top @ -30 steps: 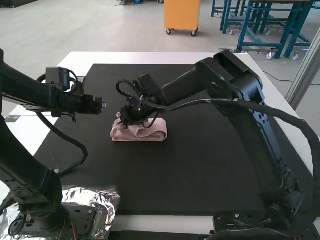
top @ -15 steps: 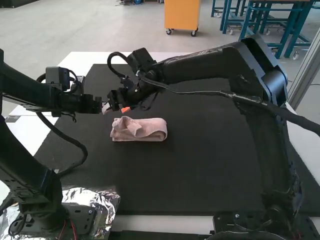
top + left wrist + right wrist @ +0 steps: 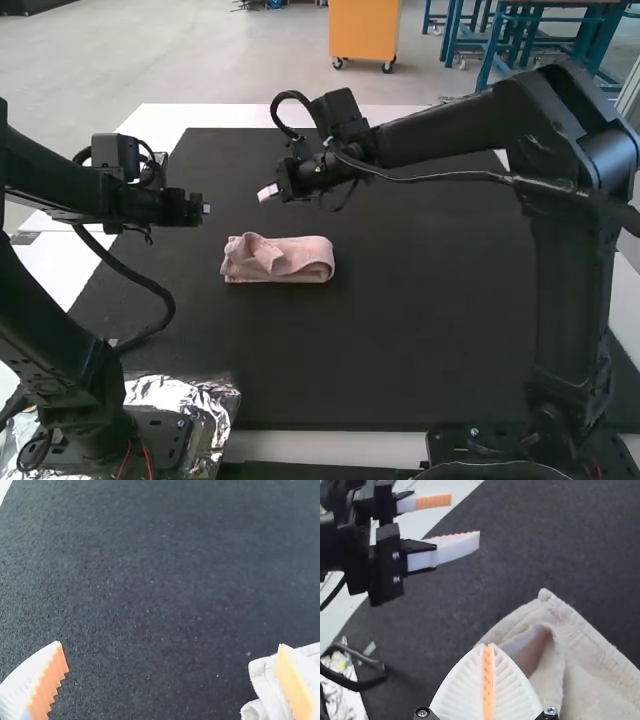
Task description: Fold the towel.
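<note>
The towel is folded small on the mat, its flap raised. The right pincer is closed, empty; the left pincer is spread wide. Should the flap be snagged by a passing fingertip, the fold could be dragged open.

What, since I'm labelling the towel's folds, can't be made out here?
- High view: the towel's underside and layer count, hidden by its own top.
- Right wrist view: some towel, behind the right gripper; more, cut off by the edge.
- Left wrist view: most towel, cut off by the edge, some behind the left gripper.
</note>
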You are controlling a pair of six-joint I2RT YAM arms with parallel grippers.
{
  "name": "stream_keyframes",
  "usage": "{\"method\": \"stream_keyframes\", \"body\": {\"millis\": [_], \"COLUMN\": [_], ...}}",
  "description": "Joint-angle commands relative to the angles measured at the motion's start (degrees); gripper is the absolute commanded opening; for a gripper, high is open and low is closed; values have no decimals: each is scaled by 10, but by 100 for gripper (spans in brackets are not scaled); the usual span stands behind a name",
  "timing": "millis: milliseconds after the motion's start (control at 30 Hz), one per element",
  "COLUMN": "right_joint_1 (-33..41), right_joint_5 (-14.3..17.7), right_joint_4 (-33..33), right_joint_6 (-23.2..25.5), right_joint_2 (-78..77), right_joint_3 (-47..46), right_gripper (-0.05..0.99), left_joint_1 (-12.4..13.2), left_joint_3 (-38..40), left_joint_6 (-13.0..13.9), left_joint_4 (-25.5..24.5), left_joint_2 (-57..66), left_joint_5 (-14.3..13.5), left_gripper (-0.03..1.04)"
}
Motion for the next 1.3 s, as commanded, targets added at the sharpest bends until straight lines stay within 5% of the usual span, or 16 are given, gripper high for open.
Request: {"method": "stream_keyframes", "body": {"millis": [0, 133, 1267], "right_joint_1": [-16, -28, -3], "right_joint_5": [-32, -38, -47], "right_joint_4": [78, 171, 293], "right_joint_6": [37, 75, 112], "right_joint_2": [-1, 22, 161], "right_joint_3": [-47, -86, -88], "right_gripper": [-2, -2, -2], "left_joint_1": [1, 1, 4], "left_joint_3": [10, 13, 14], "left_joint_6": [-4, -4, -2], "left_joint_4": [4, 9, 31], "left_joint_2": [-2, -1, 22], "left_joint_5": [-7, -7, -3], "left_gripper": [97, 97, 97]}}
